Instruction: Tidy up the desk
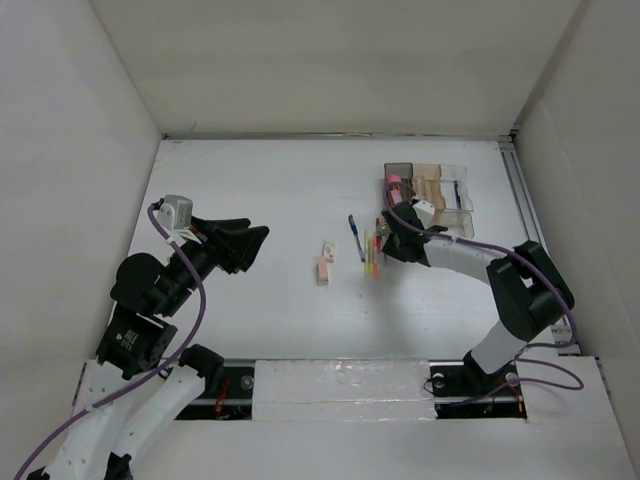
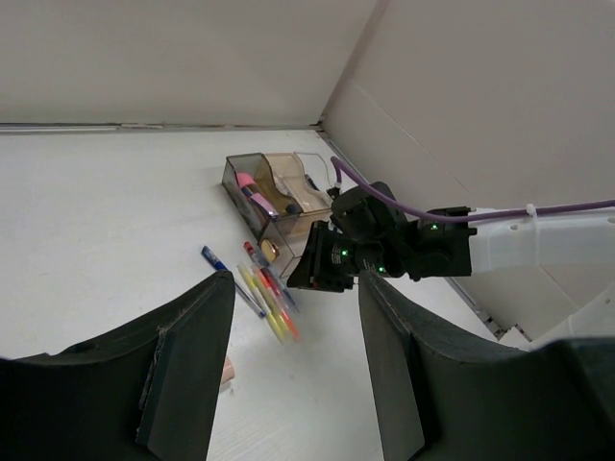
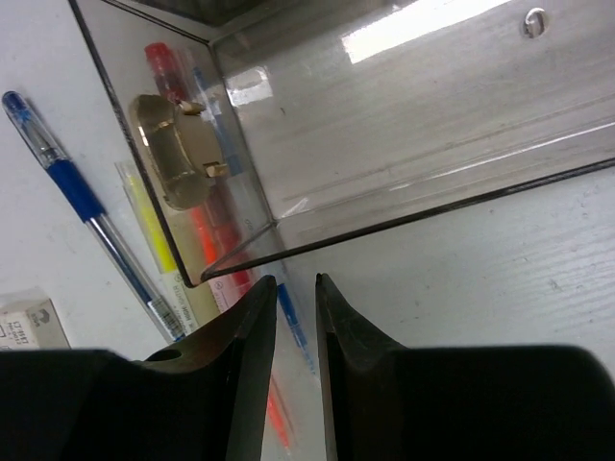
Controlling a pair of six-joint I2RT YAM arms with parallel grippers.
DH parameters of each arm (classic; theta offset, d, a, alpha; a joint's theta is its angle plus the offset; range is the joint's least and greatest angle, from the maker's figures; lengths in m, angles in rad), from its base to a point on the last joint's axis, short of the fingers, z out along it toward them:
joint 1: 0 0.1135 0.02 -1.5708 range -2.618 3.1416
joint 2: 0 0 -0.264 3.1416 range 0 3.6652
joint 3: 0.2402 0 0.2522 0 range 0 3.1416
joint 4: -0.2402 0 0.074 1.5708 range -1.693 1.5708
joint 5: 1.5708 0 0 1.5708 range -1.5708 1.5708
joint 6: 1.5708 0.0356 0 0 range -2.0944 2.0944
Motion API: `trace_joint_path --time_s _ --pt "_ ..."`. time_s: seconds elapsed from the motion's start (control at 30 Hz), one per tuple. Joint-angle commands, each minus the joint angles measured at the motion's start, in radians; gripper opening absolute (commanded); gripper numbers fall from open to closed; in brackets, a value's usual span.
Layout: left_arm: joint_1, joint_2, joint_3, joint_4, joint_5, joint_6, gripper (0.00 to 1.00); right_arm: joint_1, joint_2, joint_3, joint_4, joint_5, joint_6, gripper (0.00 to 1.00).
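- Nearest, at 6 o'clock in the top view: both arm bases, bolted at the near edge of the desk (image 1: pixel 250 180). The desk is a matte white top spanning the enclosure floor, with a metal rail (image 1: pixel 527 215) along its 3 o'clock edge.
- Left gripper (image 1: pixel 258 250): at 9 o'clock from desk centre and pointing toward 3 o'clock. Its jaws are spread wide with nothing between them.
- Eraser (image 1: pixel 325 262): a small pink-and-white block lying flat near desk centre, apart from both grippers.
- Blue pen (image 1: pixel 355 237): lying flat at 1 o'clock from the eraser, running roughly along the 12-to-6 line.
- Highlighters (image 1: pixel 372 255): two yellow and one orange, side by side just at 3 o'clock of the blue pen.
- Right gripper (image 1: pixel 381 250): low over the highlighters, at the 7 o'clock corner of the clear tray (image 1: pixel 452 200). Its jaws are drawn to a narrow slit but not touching. Pens on the desk show through the gap, and nothing is seen held.
- Clear tray: a compartmented tray at 2 o'clock from desk centre, near the rail. A gold binder clip (image 3: pixel 178 154) sits behind its near clear wall, and a pink item (image 1: pixel 393 180) lies in the far 9 o'clock compartment.
- White walls (image 1: pixel 330 60): upright, at 9, 12 and 3 o'clock.
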Motion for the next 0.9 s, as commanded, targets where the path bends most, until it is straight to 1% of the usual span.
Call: trace_joint_path --time_s 0.0,0.3,0.4,0.47,0.57,0.67,0.77,0.87 --pt "-0.003 -0.002 0.008 0.038 0.014 0.012 0.50 0.016 0.015 0.052 0.025 0.010 0.001 0.29" --pt "-0.003 -0.008 0.009 0.033 0.012 0.013 0.50 0.035 0.072 0.118 -0.033 0.039 0.010 0.30" --pt "-0.003 -0.017 0.006 0.040 0.014 0.013 0.50 0.058 0.101 0.149 -0.068 0.051 0.012 0.28" --pt "-0.003 -0.019 0.011 0.036 0.011 0.015 0.50 0.058 0.107 0.150 -0.065 0.045 0.016 0.25" --pt "-0.003 -0.019 0.009 0.035 0.014 0.015 0.50 0.079 0.138 0.153 -0.053 0.026 0.024 0.24" --pt "-0.003 -0.020 0.012 0.036 0.012 0.015 0.50 0.105 0.155 0.156 -0.053 0.050 0.035 0.24" --pt "-0.003 -0.017 0.011 0.035 0.018 0.015 0.50 0.105 0.153 0.149 -0.042 0.046 0.055 0.25" --pt "-0.003 -0.022 0.011 0.038 0.020 0.015 0.50 0.115 0.158 0.141 -0.039 0.062 0.059 0.27"
